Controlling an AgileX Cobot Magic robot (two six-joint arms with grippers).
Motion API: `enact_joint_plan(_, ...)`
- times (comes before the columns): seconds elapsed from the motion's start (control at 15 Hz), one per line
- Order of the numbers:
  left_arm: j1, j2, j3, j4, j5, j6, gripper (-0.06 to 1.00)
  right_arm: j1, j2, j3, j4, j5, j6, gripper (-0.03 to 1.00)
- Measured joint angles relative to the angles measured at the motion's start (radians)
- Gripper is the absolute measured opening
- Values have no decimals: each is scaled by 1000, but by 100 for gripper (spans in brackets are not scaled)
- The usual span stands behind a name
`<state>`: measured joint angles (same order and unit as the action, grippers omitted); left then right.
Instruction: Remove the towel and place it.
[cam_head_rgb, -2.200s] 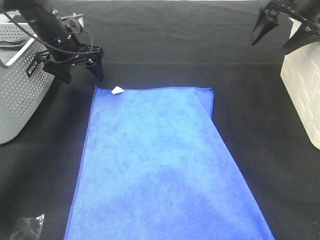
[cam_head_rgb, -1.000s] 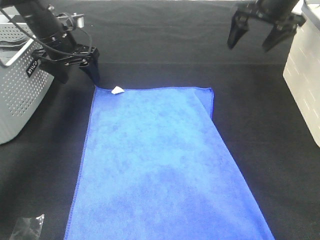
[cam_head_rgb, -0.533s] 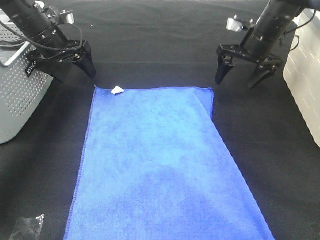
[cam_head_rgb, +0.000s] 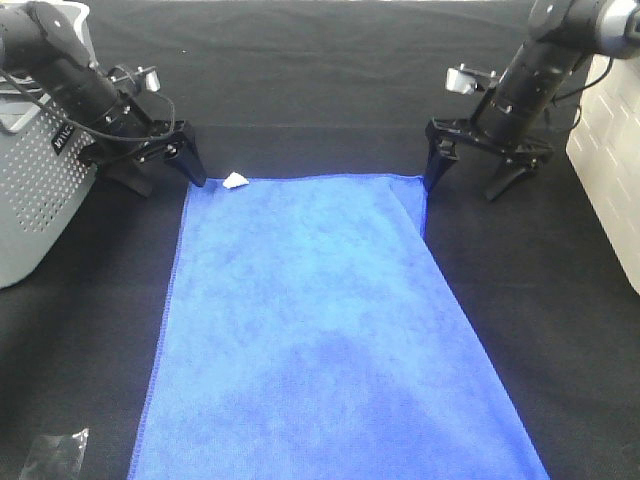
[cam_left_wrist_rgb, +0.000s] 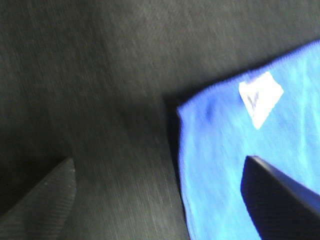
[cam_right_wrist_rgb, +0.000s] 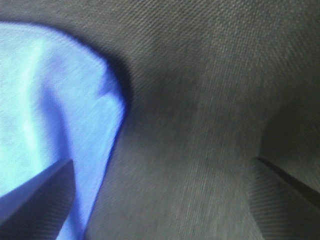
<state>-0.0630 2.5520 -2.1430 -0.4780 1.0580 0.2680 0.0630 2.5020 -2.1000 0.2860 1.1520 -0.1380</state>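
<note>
Blue microfibre, the towel (cam_head_rgb: 320, 330) lies flat on the black bench (cam_head_rgb: 320, 90), reaching from mid-bench to the near edge, with its white tag (cam_head_rgb: 235, 181) at the far left corner. The left gripper (cam_head_rgb: 172, 185) stands at that corner, jaws wide and holding nothing. The right gripper (cam_head_rgb: 461, 190) straddles the far right corner, equally wide and empty. A grey basket (cam_head_rgb: 40, 200) sits at the bench's left edge and a white bin (cam_head_rgb: 615, 180) at its right edge.

Left wrist view: one finger (cam_left_wrist_rgb: 280, 200) hangs over the towel's corner near the tag, the other over bare bench.

Right wrist view: one finger (cam_right_wrist_rgb: 35, 200) sits over the towel's edge, the other over bare bench.
</note>
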Motion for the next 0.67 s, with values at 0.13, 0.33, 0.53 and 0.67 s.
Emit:
enact_joint_plan(0.13,3,8,-3,-17,-5,2,82,0,20,0,0,-4,-1,87)
enact_joint_plan(0.33,4,13,-7,-20,-17,-2,82,0,21,0,1,-11,-1,87)
enact_joint_plan(0.53,2,14,-7,-25,-50,-15,82,0,22,0,17,-38,-3,87)
enact_joint_plan(0.67,-5,14,-7,-22,-65,-24,82,-1,25,0,55,-74,-29,86)
